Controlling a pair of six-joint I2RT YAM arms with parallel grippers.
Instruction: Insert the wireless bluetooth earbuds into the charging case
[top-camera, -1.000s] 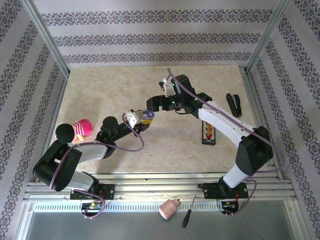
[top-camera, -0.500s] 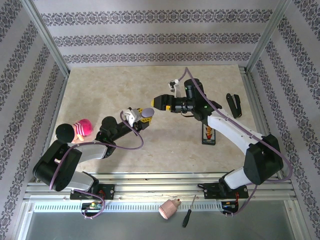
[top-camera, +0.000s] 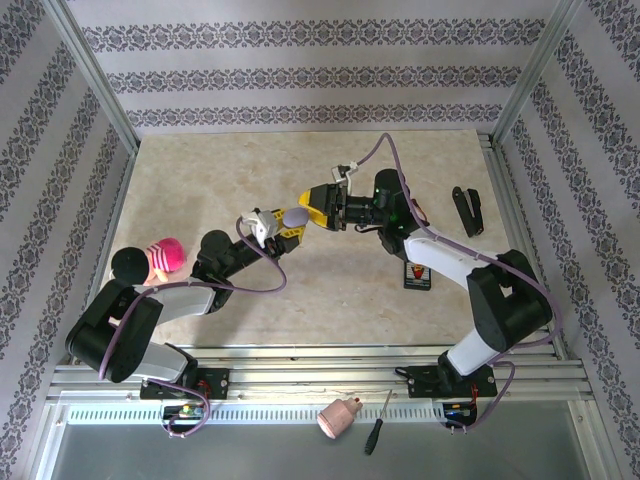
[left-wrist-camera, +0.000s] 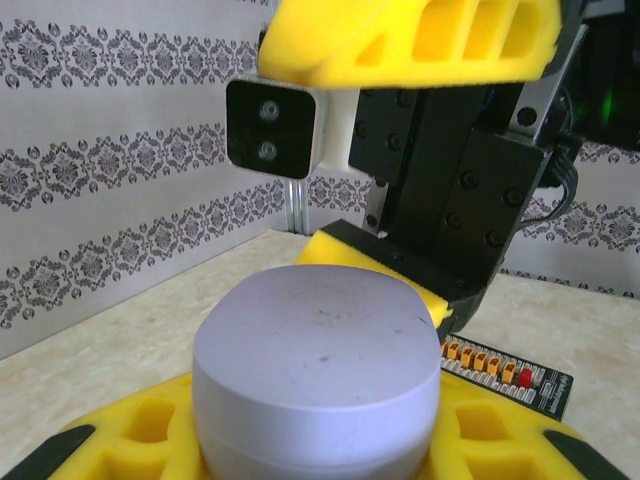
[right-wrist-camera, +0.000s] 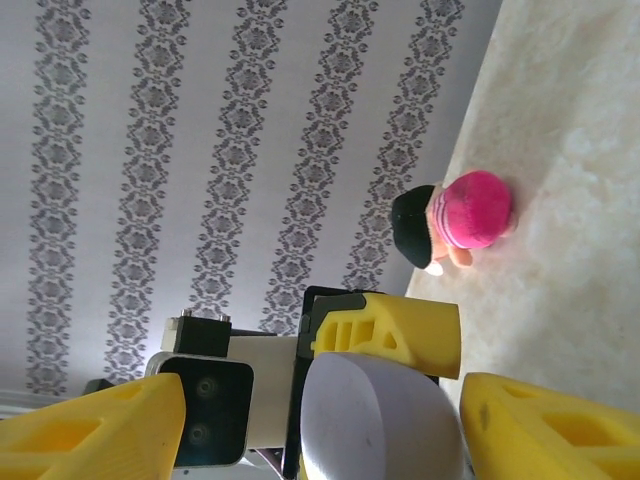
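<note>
While the left gripper (top-camera: 279, 226) is raised above the middle of the table (top-camera: 340, 300), its yellow fingers (left-wrist-camera: 110, 440) are clamped on the lower sides of a lilac, pebble-shaped charging case (top-camera: 295, 216). In the left wrist view the case (left-wrist-camera: 320, 375) sits lid up between the two pads, closed. The right gripper (top-camera: 318, 208) faces it from the other side. Its jaws stand apart, with one yellow finger (left-wrist-camera: 410, 40) above the case and the other (left-wrist-camera: 372, 262) just behind it. In the right wrist view the case (right-wrist-camera: 380, 420) lies between the right gripper's two fingers (right-wrist-camera: 90, 430), with a clear gap on one side and very close on the other. Whether they touch it I cannot tell.

A pink and black toy (top-camera: 160, 258) lies on the table near the left arm's elbow. A black strip with orange plugs (top-camera: 417, 270) lies beneath the right arm, and a black clip (top-camera: 467, 210) rests near the right edge. On the near ledge, a pinkish drill chuck (top-camera: 340, 418) lies just beside a screwdriver (top-camera: 377, 424).
</note>
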